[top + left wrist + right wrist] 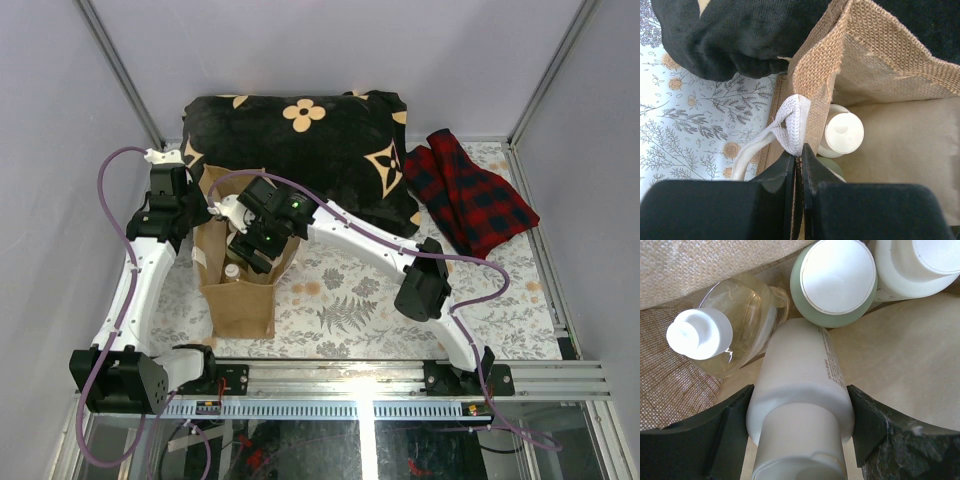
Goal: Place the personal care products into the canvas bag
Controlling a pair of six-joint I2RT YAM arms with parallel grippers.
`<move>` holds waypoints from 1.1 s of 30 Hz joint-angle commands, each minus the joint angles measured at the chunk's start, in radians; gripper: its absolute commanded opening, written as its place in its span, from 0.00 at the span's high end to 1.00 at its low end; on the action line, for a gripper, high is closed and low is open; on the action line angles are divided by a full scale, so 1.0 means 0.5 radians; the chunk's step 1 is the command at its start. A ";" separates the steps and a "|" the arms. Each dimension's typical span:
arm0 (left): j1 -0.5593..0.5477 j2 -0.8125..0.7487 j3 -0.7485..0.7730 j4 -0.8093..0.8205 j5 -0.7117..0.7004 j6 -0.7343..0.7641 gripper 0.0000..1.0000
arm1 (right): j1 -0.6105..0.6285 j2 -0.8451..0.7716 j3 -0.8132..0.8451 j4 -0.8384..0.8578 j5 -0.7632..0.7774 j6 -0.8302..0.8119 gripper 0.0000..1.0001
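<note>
The tan canvas bag stands upright at the table's near left. My left gripper is shut on the bag's rim beside its pale handle, the jaws pinching the fabric. My right gripper reaches down into the bag's mouth and is shut on a cream bottle, a finger on each side. Inside the bag stand the clear amber bottle, the olive-green bottle and the other cream bottle. The left wrist view shows a beige cap inside the bag wall.
A black floral cloth lies bunched right behind the bag. A red plaid cloth lies at the far right. A floral tablecloth covers the table. A metal rail runs along the near edge.
</note>
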 commanded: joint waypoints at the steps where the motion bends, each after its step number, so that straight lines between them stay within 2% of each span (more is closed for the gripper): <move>1: 0.000 0.031 -0.011 0.112 0.036 -0.019 1.00 | 0.021 -0.035 0.148 0.156 0.009 0.008 0.38; 5: 0.002 0.035 -0.009 0.115 0.033 -0.017 1.00 | 0.021 -0.027 0.132 0.171 -0.003 0.009 0.24; 16: 0.003 0.034 -0.007 0.115 0.032 -0.018 1.00 | 0.021 0.047 0.105 0.178 -0.029 0.032 0.18; 25: 0.000 0.050 0.004 0.115 0.033 -0.015 1.00 | 0.023 0.017 0.122 0.198 -0.020 0.045 0.09; 30: 0.002 0.059 0.010 0.120 0.029 -0.015 1.00 | 0.021 -0.075 0.148 0.202 0.093 0.044 0.00; 33: 0.000 0.062 0.017 0.118 0.028 -0.015 1.00 | 0.018 -0.153 0.149 0.193 0.197 0.034 0.01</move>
